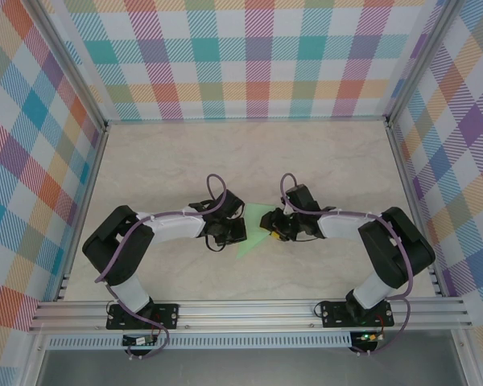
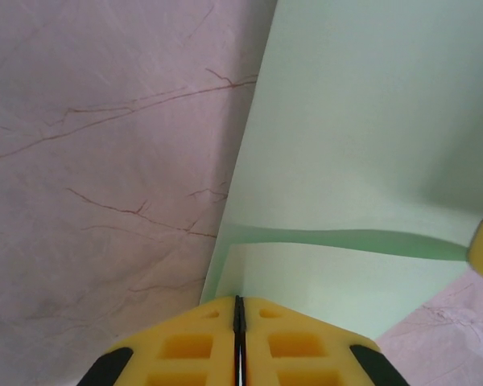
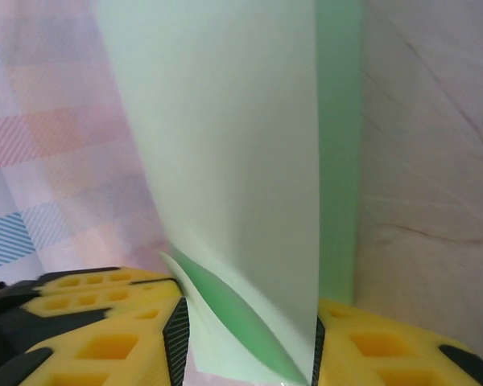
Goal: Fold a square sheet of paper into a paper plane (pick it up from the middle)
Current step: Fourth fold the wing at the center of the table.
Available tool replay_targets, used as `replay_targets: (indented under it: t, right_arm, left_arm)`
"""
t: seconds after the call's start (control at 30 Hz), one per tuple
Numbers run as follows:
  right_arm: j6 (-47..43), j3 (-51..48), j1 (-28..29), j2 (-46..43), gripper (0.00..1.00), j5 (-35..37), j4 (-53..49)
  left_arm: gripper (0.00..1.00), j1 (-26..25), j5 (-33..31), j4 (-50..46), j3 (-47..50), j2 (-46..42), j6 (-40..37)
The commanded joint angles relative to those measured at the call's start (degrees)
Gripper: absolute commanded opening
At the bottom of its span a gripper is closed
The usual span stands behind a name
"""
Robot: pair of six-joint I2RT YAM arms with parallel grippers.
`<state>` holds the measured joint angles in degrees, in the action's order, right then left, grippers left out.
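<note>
Plaid walls (image 1: 258, 56) in pastel checks box in a pale marbled worktop (image 1: 185, 153). The sheet of paper (image 1: 253, 233) sits at its centre, between the heads of the left arm (image 1: 169, 225) and the right arm (image 1: 346, 221). From above it reads as a pale green wedge, with its long axis running from 7 o'clock to 1 o'clock. The narrow tip is at 7 and the broad end at 1. Both arms lie over its flanks, so its full outline cannot be made out.

The left pincer (image 2: 238, 310) has its yellow fingers pressed together, with the tips at the near edge of a flap. Whether any paper is nipped in the seam cannot be told. A darker green band marks where that flap overlaps the layer beneath, and the sheet runs off the frame at 12 and 3 o'clock.

The right pincer (image 3: 249, 330) is part open around a curled double layer that stands upright between its pads and is cut off at 12 o'clock.
</note>
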<state>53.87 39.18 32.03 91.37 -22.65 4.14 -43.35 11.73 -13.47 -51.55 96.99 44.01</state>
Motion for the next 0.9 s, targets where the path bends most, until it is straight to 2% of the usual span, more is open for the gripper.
replay_targets:
  t: [0.0,0.1,0.17,0.23,0.37,0.47,0.6,0.87]
  right_arm:
    - [-3.6,3.0,0.0,1.3,0.42,-0.9,-0.7]
    - [-5.3,4.4,-0.1,2.3,0.42,-1.4,-1.7]
    - [-6.2,5.3,-0.3,2.7,0.42,-1.4,-2.5]
    - [-7.0,6.0,-0.7,3.1,0.41,-1.7,-3.2]
    - [-8.2,7.1,-1.4,3.4,0.41,-3.1,-4.3]
    - [-8.9,7.8,-1.6,3.4,0.41,-3.9,-5.0]
    - [-9.2,8.8,-1.8,3.9,0.41,-5.7,-5.2]
    - [-9.1,10.0,-1.8,4.4,0.41,-6.5,-5.7]
  left_arm:
    - [0.14,0.7,-1.5,-1.1,0.8,-3.7,-1.1]
    - [0.21,0.6,-2.2,-1.0,1.8,-7.0,-1.1]
    - [0.31,0.6,-2.8,-0.2,3.1,-10.0,-0.4]
    - [0.36,-0.1,-3.8,0.9,4.5,-12.4,0.0]
    - [0.51,-4.6,-11.0,-1.3,4.5,-15.0,-1.9]
    - [0.56,-10.2,-20.8,-6.2,2.7,-14.1,-4.0]
    - [0.59,-16.0,-29.4,-7.1,1.6,-10.9,-5.4]
    - [0.62,-22.1,-38.2,-8.7,-3.3,-2.9,-11.0]
